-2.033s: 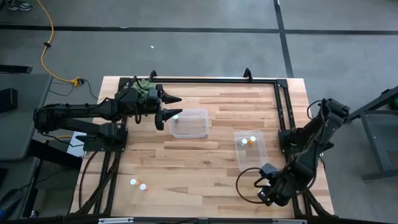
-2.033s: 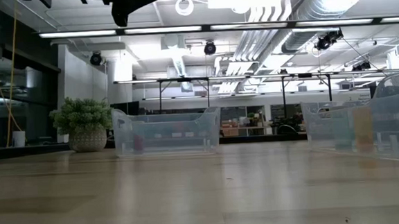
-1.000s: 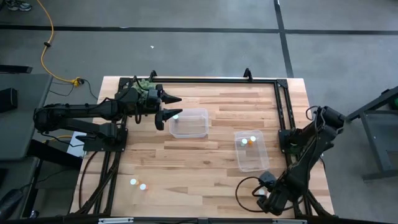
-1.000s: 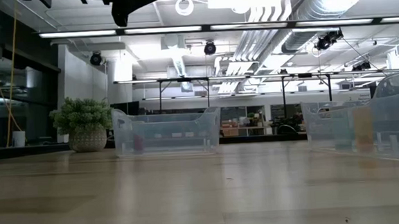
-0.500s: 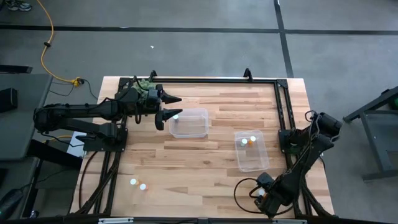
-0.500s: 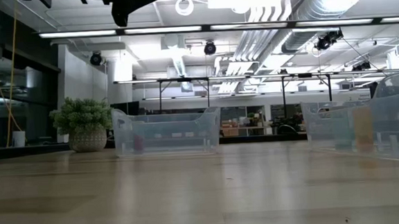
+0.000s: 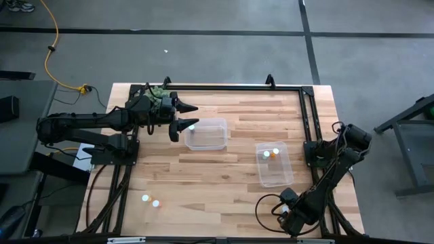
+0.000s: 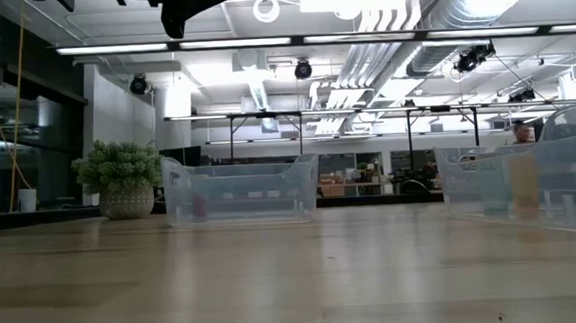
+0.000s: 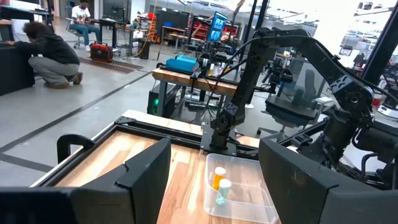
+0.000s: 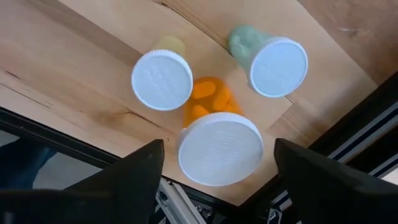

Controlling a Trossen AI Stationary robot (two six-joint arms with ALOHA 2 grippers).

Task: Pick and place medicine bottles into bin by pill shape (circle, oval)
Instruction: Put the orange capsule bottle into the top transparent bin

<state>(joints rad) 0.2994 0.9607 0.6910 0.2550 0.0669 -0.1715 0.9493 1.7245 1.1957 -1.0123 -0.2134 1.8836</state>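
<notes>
Wood counter (image 7: 224, 183) takes up most of the overhead view, with two clear bins on it: one (image 7: 205, 134) toward the far middle, one (image 7: 274, 163) over on the right with a couple of bottles already in it.

Left arm is parked up by the first bin. Its fingers (image 7: 183, 117) hang above the counter, spread fairly wide, nothing between them. That bin has a bottle in it.

Right arm is the busy one, folded down at the near right corner, fingers (image 10: 214, 158) spread fairly wide and holding nothing. Its wrist view looks straight down on three bottles standing upright in a tight cluster: an orange one (image 10: 219, 140) with the biggest-looking cap sitting right between the fingers, a yellowish one (image 10: 162, 78) just beside it, and a green one (image 10: 273, 62) on the other side.

So the thing the grab turns on: the orange bottle is directly below the right fingers, long axis vertical, cap facing up. I'd guess a straight drop and close gets it, but the neighbours are close enough to get bumped.

Two more bottles (image 7: 150, 200) sit near the front left, well apart from either arm, the right one being nearer.
</notes>
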